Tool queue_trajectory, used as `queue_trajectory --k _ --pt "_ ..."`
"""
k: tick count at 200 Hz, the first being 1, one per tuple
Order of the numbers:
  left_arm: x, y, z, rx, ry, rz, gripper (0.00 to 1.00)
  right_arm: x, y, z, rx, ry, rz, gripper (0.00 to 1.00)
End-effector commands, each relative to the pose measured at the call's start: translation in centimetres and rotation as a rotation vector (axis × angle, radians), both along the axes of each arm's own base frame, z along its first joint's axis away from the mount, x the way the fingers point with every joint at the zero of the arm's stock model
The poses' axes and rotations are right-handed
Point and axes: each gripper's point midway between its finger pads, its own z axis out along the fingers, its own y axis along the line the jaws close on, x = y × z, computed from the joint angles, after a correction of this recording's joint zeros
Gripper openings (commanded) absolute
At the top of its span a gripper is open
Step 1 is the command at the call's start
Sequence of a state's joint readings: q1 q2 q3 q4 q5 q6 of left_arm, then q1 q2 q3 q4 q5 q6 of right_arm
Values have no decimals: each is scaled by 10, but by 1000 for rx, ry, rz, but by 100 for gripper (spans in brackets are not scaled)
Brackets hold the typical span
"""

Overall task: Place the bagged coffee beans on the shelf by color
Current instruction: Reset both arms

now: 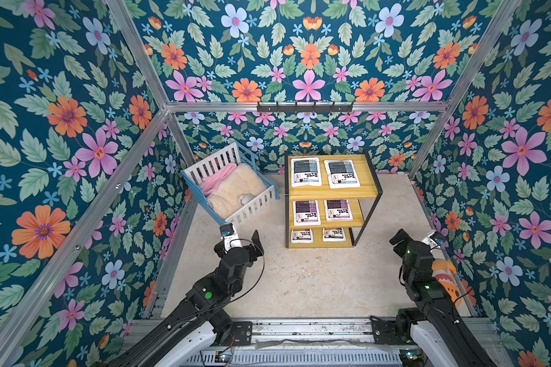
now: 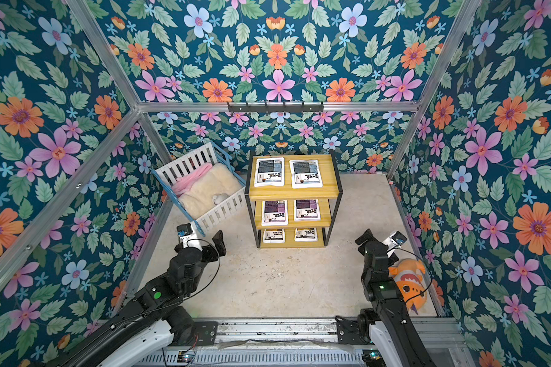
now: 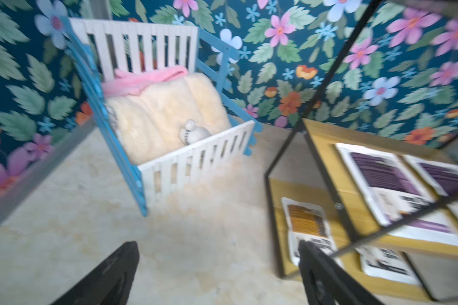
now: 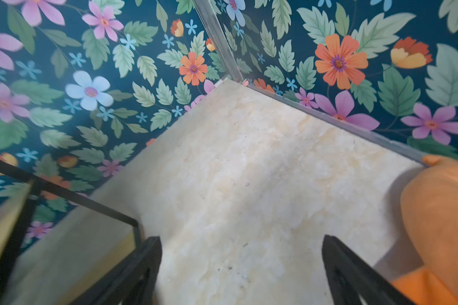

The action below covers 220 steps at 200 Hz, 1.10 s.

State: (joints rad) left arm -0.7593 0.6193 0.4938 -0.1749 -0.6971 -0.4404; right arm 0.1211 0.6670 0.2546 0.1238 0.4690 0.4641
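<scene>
The left hand is wide open and holds nothing. Only its two black finger tips poke into the blurry left wrist view. The right hand is wide open too, over the bare, pale table.

All six bags lie flat on the shelf, two on each yellow wooden board. The blue bags are on top, the purple bags in the middle and the brown bags at the bottom. In both top views the middle board hides the bottom bags' color. Only the left wrist view shows it.

A soft orange fish toy sits partly behind the right arm, and the right wrist view cuts it off. The crib has white slats and blue ends. It holds a fluffy cream blanket, a pink cloth and a small white toy that is hard to make out.
</scene>
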Motion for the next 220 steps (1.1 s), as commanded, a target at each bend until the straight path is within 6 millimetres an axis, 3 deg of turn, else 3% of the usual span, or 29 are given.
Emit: queue_trajectory --k 1,29,60,73,124,147,166,220 --pt "17 32 17 109 -120 140 99 21 -3 45 -213 -199 36 99" --pt "40 57 -10 110 -125 113 99 30 16 39 -306 -271 186 98" --pt "49 86 -49 87 -149 74 100 30 11 37 -300 -360 208 96" --pt "47 97 -52 50 -209 100 100 34 9 31 -295 -351 231 96" --pt "57 101 -66 132 -277 97 100 35 9 13 -291 -362 263 95" --pt "62 98 -60 151 -335 76 99 42 12 8 -293 -350 284 99" --pt "71 95 -68 177 -315 55 100 54 9 -4 -274 -271 280 99" --pt "109 84 -99 206 -180 -20 100 64 5 -9 -272 -229 241 99"
